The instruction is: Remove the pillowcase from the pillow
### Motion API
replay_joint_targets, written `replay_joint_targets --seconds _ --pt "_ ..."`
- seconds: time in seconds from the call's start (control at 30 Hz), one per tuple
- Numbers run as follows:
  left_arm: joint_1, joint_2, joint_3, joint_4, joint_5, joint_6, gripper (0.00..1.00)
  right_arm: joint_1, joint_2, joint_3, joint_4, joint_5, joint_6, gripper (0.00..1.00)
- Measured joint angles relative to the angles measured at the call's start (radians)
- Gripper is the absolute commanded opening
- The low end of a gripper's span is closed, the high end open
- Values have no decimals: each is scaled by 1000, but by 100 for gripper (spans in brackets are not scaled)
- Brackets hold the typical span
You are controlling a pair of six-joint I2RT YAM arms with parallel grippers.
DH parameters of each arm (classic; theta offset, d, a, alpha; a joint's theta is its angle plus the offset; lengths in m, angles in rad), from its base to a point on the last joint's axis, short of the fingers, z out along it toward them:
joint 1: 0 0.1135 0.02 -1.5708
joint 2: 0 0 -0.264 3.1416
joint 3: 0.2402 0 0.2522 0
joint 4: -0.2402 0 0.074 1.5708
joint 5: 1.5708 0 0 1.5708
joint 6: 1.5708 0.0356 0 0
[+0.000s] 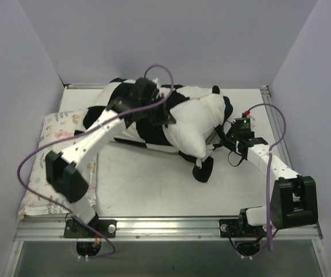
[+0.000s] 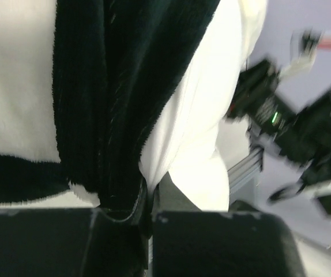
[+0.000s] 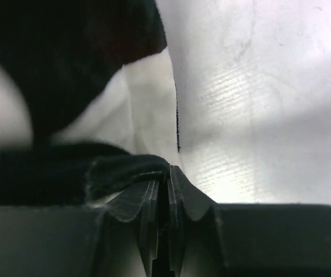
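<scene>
Pillowcase [image 1: 152,128] sits upper centre of the top view. We have the left gripper [image 2: 147,201] clenched on its black plush and the right gripper [image 3: 166,173] clenched on its edge. These opposed grips likely free the pillow [image 3: 258,86].

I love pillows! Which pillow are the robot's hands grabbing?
The one in the black-and-white checkered pillowcase, in the middle: the left gripper and right gripper both pinch it. The pale animal-print pillow lies apart at the left.
</scene>
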Motion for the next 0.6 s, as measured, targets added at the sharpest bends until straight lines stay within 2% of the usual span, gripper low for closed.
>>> replay_joint_targets --seconds 0.13,0.2,0.33,0.37,0.47,0.6 --pt "-77 -287 -406 158 -29 27 0 -24 55 53 -19 -61 6 20" --pt "-121 -426 -607 226 -47 31 0 -24 57 52 -42 -108 8 29" --pt "-139 -610 -896 351 -79 18 0 2 36 -2 -62 -165 -12 45" --pt "-138 -644 -954 383 -86 13 0 17 21 -22 -59 -167 -20 53" --pt "-138 -707 -1058 420 -97 -5 0 77 -67 -92 -56 -143 -49 64" --pt "-142 -718 -1102 459 -104 -28 0 147 -245 -160 -52 -89 -69 68"
